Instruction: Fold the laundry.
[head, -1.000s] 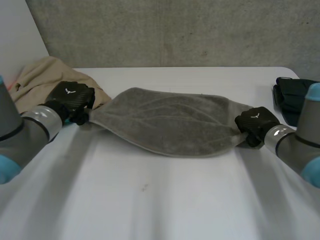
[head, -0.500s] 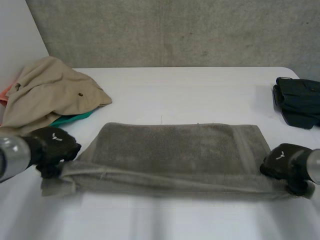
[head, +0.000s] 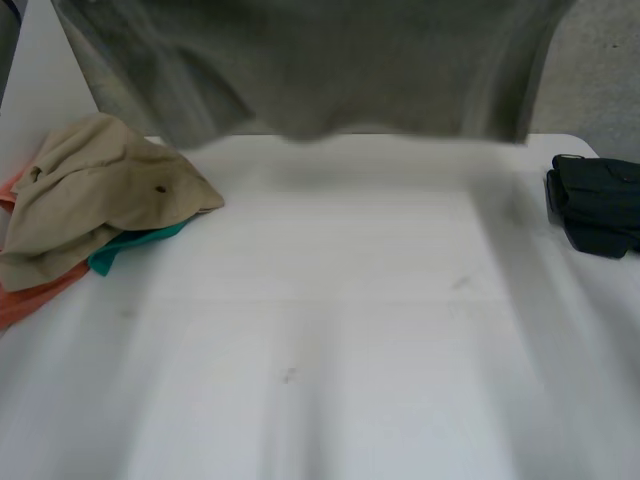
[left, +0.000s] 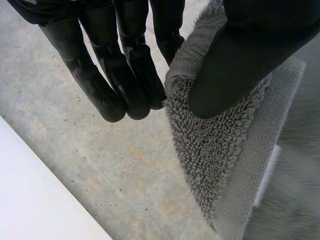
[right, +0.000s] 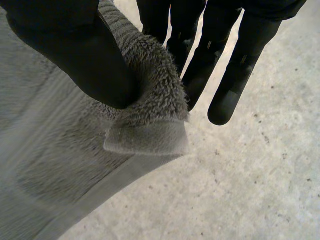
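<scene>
towel: grey terry towel (head: 330, 70), up in the air and spread wide, hanging across the far side of the white table (head: 330, 340) rather than lying on it

how it'll handle: my guess is soft, floppy and light. The thick loopy pile should give decent grip, so it's not slippery and there's nothing to break. It'll sag in the middle if the corners aren't held well apart

where to grab: the top corners, right by the flat hemmed band, which looks like exactly where it's being held

left hand: left hand (left: 125, 75) has its thumb pressed into the pile on one side of a corner and its fairly straight fingers on the other side, so it's clamped on the towel

right hand: right hand (right: 75, 60) does the same, with the thumb squeezing the opposite corner against the fingers and the hem poking out just below the pinch

rest of the table: a beige garment (head: 100, 190) heaped on something teal (head: 135, 243) and something orange (head: 30, 300) on the left side, and a black item (head: 595, 205) by the right edge. Both are well apart from the towel
</scene>
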